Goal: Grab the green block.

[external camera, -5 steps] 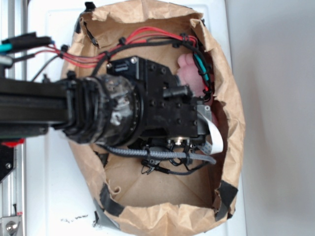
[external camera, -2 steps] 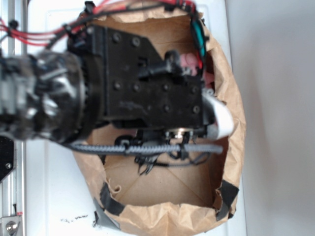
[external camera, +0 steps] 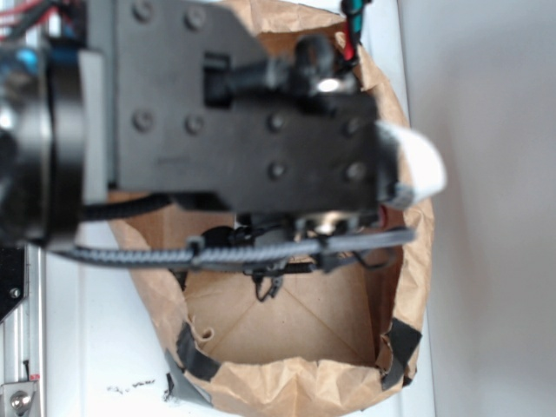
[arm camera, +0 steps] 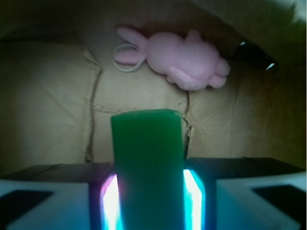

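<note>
In the wrist view the green block stands up between my two glowing pads, a flat bright green slab held well above the brown paper floor. My gripper is shut on it, one pad pressed to each side face. In the exterior view the black wrist and arm fill the upper half close to the camera, blurred, and hide both the fingers and the block.
A pink plush rabbit lies on the floor of the paper-lined box near its far wall. The crumpled brown paper walls ring the box, taped at the corners. Cables hang under the wrist.
The arm has risen out of the box toward the exterior camera, growing larger and blurrier. It now covers the pink plush that showed a second ago.
</note>
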Motion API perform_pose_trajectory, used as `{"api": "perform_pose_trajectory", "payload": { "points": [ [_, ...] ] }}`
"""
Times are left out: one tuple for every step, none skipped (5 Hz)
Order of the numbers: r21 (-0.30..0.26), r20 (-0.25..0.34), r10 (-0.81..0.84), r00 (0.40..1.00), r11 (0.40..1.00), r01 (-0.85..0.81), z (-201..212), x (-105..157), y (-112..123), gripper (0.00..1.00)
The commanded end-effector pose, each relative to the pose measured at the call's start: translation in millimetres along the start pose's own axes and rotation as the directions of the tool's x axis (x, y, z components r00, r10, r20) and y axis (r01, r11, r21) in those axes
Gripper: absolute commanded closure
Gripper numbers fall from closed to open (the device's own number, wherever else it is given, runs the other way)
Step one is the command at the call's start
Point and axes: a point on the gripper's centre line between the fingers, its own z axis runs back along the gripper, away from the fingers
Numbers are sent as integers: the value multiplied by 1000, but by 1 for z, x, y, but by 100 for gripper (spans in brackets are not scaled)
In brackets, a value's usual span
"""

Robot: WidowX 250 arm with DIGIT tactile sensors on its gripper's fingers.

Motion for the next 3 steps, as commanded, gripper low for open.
{"api": "perform_pose_trajectory", "payload": {
  "points": [
    [-50, 94, 46, 994, 998, -41, 58, 10, 7, 100],
    [-56, 119, 38, 992, 998, -31, 57, 7, 7, 100],
    [-18, 133, 5, 991, 1000, -3, 54, 6, 3, 100]
  ]
}}
